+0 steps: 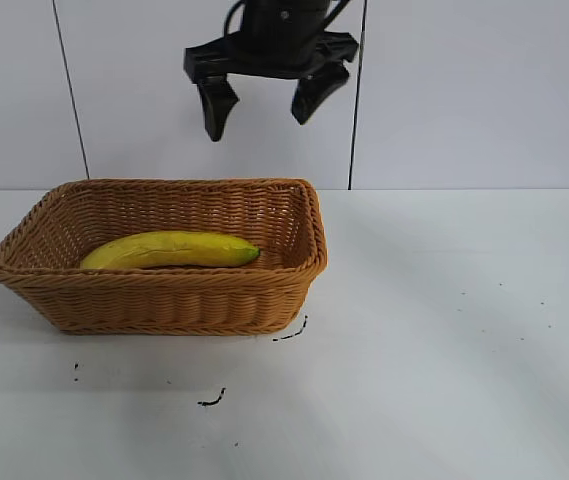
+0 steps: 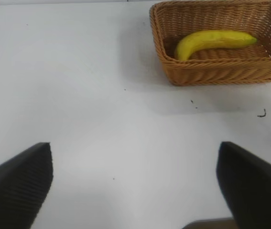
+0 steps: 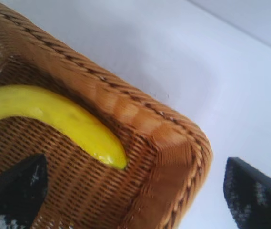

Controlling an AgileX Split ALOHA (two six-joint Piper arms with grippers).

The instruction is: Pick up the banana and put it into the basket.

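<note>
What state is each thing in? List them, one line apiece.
banana: lying flat inside the basket, not held.
basket: upright on the table, holding the banana.
right gripper: open, empty, raised above the basket.
left gripper: open, empty, over bare table.

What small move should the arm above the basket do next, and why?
Probably lift away and park. The banana already lies inside the basket, and the right end effector hangs open and empty above it. The left end effector is open over bare table.
</note>
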